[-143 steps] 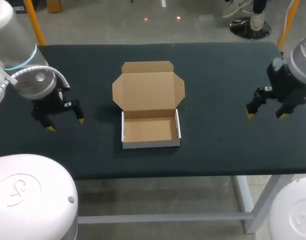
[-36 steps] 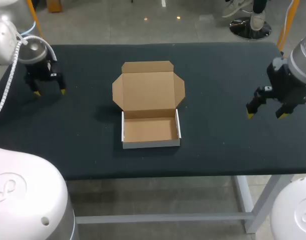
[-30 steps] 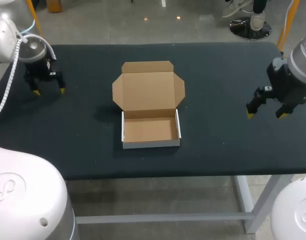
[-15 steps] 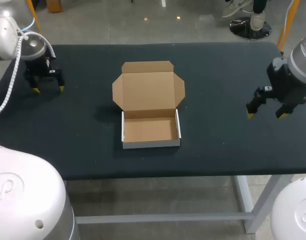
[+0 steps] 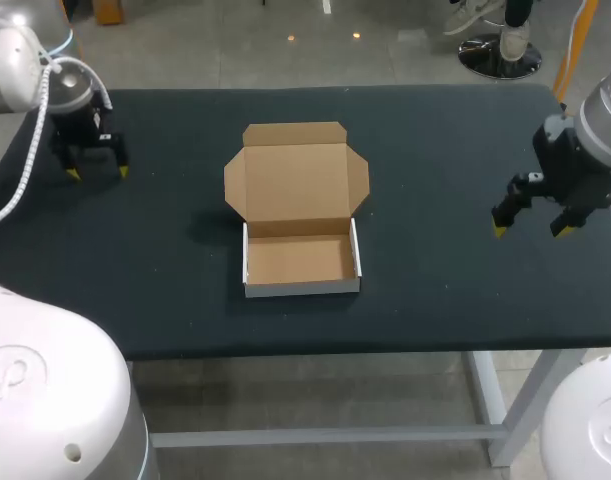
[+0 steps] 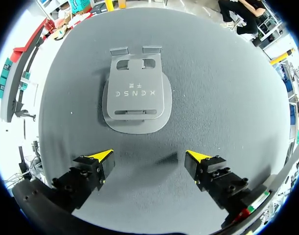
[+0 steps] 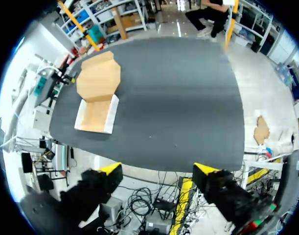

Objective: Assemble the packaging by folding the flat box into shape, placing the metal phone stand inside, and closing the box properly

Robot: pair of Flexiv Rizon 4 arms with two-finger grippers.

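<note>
Grey metal stand (image 6: 136, 100) lies flat just ahead of the wide-spread left hand (image 6: 149, 155).

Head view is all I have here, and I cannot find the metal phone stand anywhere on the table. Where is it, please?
Observer: The left wrist view shows the phone stand lying flat on the table, just ahead of the left gripper.
Operator: Do the jaws touch it?
Observer: No. The stand lies wholly ahead of the open jaws and touches neither yellow tip.
Operator: Which end of it is toward the jaws?
Observer: The rounded end is nearest them. The two small tabs are at the far end.
</note>
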